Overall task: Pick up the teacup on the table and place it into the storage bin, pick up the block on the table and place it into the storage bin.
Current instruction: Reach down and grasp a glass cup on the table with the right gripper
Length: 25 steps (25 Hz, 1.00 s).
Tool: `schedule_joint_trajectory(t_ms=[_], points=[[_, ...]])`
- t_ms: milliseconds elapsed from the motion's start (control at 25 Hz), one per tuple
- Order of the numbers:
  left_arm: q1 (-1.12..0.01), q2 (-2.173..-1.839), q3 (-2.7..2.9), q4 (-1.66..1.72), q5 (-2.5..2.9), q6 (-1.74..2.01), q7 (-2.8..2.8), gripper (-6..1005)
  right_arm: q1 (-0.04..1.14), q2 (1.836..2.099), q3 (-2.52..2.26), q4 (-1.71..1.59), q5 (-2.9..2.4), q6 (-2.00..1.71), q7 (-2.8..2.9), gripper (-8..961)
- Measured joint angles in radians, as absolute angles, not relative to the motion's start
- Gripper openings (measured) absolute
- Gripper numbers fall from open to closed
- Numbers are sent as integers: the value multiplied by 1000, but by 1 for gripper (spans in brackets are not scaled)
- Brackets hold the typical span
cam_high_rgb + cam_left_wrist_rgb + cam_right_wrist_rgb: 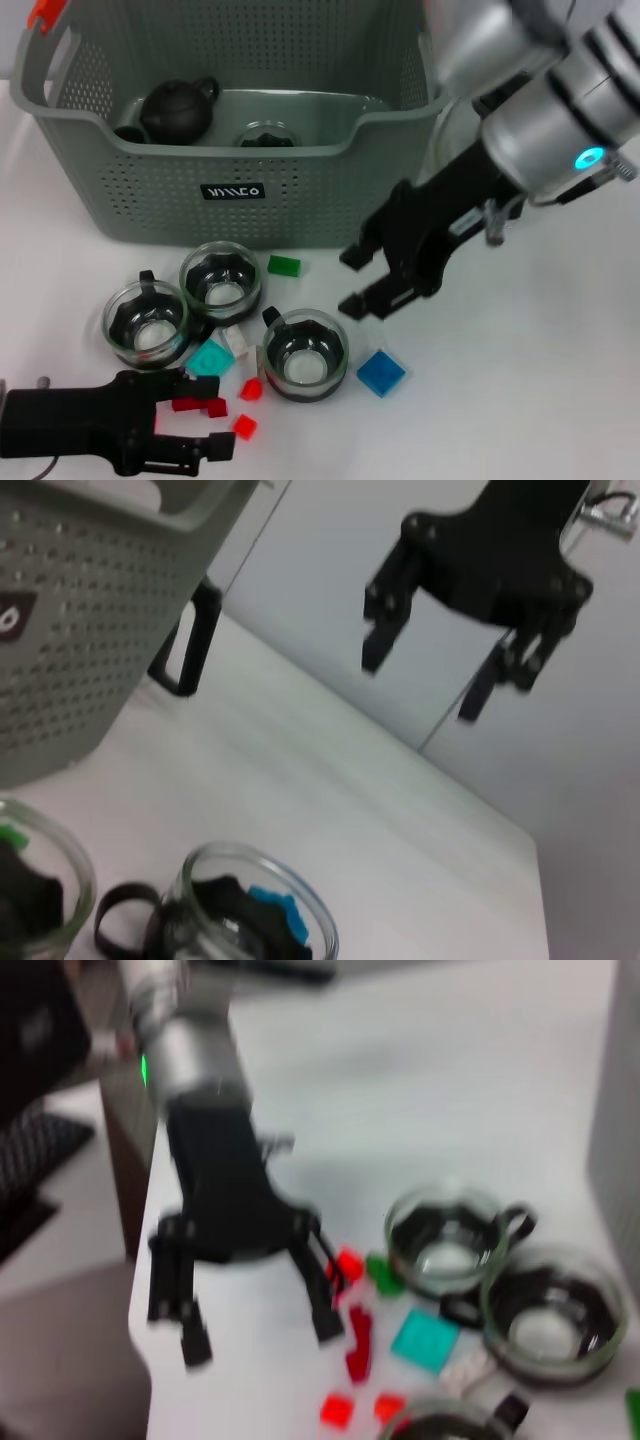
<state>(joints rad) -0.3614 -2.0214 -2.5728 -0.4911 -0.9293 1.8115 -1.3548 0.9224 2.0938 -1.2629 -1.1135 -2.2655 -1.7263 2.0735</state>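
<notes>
The grey storage bin (180, 190) stands at the back, with a black teapot (176, 108) and a glass cup (266, 135) inside. Three glass teacups (305, 352) (222, 280) (150, 325) sit on the table in front of it. Around them lie a green block (284, 266), a blue block (381, 372), a teal block (209, 358) and several red ones (244, 427). My right gripper (352, 282) hangs open and empty right of the cups. At the front left, my left gripper (205, 415) is open over a dark red block (200, 405).
The left wrist view shows a black handle (190, 645) just past the bin's corner (80, 630), with the right gripper (420, 690) beyond it. The right wrist view shows the left gripper (260, 1340) near the table's edge.
</notes>
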Motion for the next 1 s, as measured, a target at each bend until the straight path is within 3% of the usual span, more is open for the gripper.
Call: schedule_joint_trajectory(t_ms=[320,1000], points=[[-347,-2000,-2573,-485,-892,1809,-1355,909,995,2105,-1428,-990,-2267,-1643,2082,583],[-345,-2006,-2592,-485,-880,1797,-1382,908,1053,2108,-1738,-974,-2244,-1507,2061,583]])
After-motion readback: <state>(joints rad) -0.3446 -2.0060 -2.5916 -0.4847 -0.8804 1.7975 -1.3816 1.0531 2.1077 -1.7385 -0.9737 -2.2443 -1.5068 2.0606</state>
